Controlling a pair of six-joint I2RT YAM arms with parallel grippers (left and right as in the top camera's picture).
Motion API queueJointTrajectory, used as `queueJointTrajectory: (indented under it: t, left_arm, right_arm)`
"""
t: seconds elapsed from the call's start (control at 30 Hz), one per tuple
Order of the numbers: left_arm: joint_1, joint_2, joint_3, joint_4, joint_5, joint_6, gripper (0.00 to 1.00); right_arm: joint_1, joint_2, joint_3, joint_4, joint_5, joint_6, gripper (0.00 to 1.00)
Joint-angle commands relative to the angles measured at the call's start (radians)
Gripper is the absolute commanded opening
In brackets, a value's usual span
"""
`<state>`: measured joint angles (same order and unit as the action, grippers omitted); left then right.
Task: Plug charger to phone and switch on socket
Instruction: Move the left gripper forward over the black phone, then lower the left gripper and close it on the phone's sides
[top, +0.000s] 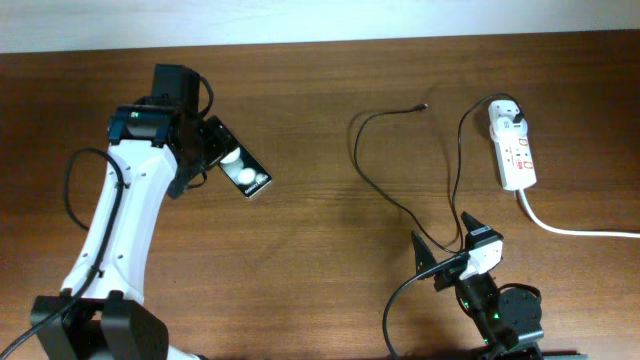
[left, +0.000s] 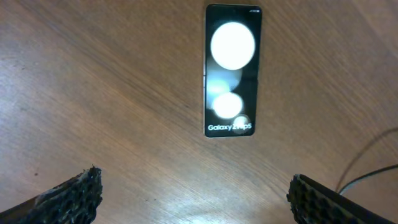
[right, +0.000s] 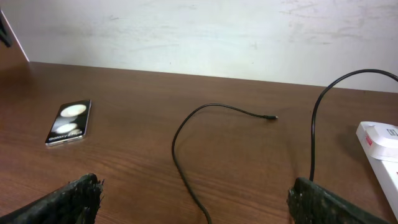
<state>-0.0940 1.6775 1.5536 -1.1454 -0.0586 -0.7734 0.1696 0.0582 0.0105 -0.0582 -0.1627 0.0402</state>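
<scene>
1. Wide-spread jaws of the left gripper (left: 196, 199) hung empty well above the phone (left: 231, 71), which lay flat and face up on the brown surface (left: 93, 93), untouched.
2. Well to the right of the phone and nearer the robot's base, the right gripper (right: 196, 199) sat low, its jaws likewise fully apart and holding nothing.
3. Farther right of the phone, the charger (right: 214, 105) looped loose across the wood. Its connector tip (top: 422, 106) lay free, well apart from the phone.
4. Farthest right of the phone sat the socket (top: 515, 150), toward which the charger's other end ran. Whether its switch was on could not be told.
5. Judged from this layout, the task stood at its opening step, with nothing yet grasped but the charger already plugged into the socket.
6. The next move would likely call for the right jaws to pinch the thin cable just behind its tip and carry it across to the phone. The left jaws would meanwhile steady the phone so its port could meet the connector squarely.
</scene>
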Motion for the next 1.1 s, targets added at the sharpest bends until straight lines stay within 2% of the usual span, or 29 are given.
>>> queueJointTrajectory:
  t: [0.0, 0.13, 0.3, 0.6, 0.8, 1.07]
  left_arm:
    - [0.001, 0.006, 0.022, 0.027, 0.011, 0.031, 1.0]
    - [0.001, 0.038, 0.023, 0.066, 0.052, 0.031, 1.0]
    - [0.001, 0.175, 0.022, 0.082, 0.053, 0.03, 0.99]
    - [-0.004, 0.185, 0.021, 0.099, 0.056, 0.026, 0.99]
    - [-0.004, 0.187, 0.021, 0.173, 0.055, 0.026, 0.99]
    - [-0.004, 0.279, 0.02, 0.246, 0.026, 0.027, 0.99]
  right_arm:
    - [-0.006, -0.004, -0.005, -0.005, -0.009, -0.007, 0.99]
    - [-0.006, -0.004, -0.005, -0.005, -0.009, -0.007, 0.99]
    - [-0.006, -0.004, -0.005, -0.005, -0.009, -0.007, 0.99]
    - [-0.006, -0.004, -0.005, -0.005, -0.009, -0.007, 0.99]
    - [-0.006, -0.004, -0.005, -0.005, -0.009, -0.007, 0.99]
    - [-0.006, -0.004, -0.005, -0.006, -0.009, -0.007, 0.99]
